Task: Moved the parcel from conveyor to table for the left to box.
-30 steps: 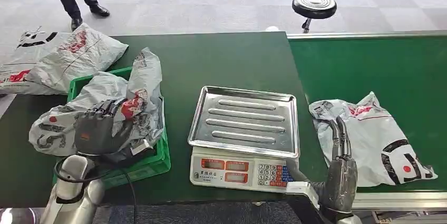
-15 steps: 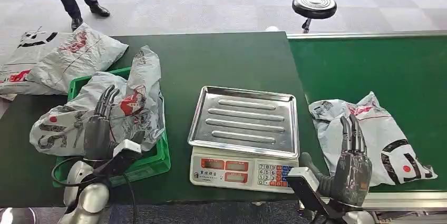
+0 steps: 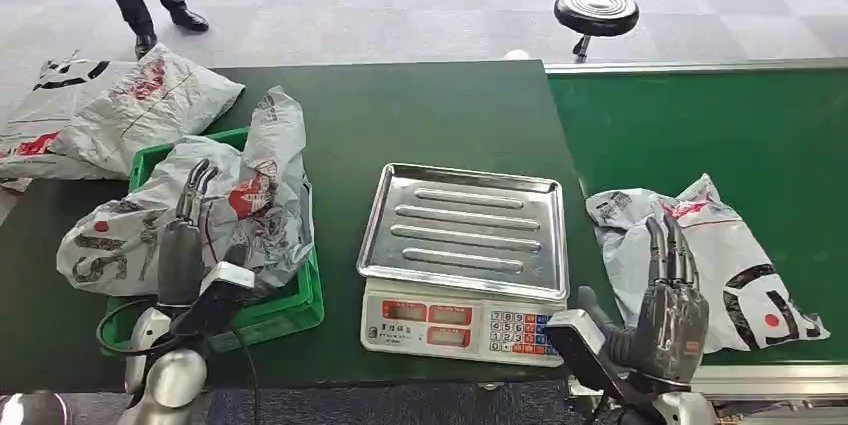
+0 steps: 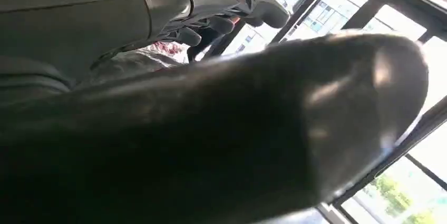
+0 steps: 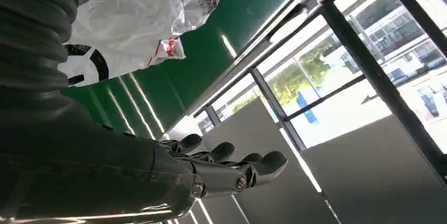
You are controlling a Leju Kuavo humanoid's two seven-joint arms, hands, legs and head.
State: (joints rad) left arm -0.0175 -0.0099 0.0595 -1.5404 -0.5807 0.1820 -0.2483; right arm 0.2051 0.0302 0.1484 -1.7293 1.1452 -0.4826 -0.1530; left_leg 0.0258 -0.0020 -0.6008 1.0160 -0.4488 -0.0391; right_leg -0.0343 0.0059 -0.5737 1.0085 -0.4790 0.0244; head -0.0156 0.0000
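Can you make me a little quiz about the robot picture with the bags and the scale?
1. True or false: the tray on the scale has nothing on it.
2. What does the bag near the right hand lie on? A) the conveyor B) the floor C) the stool
3. Fill in: the bags by the left hand sit in a green ____.

Key: 1 true; 2 A; 3 box.
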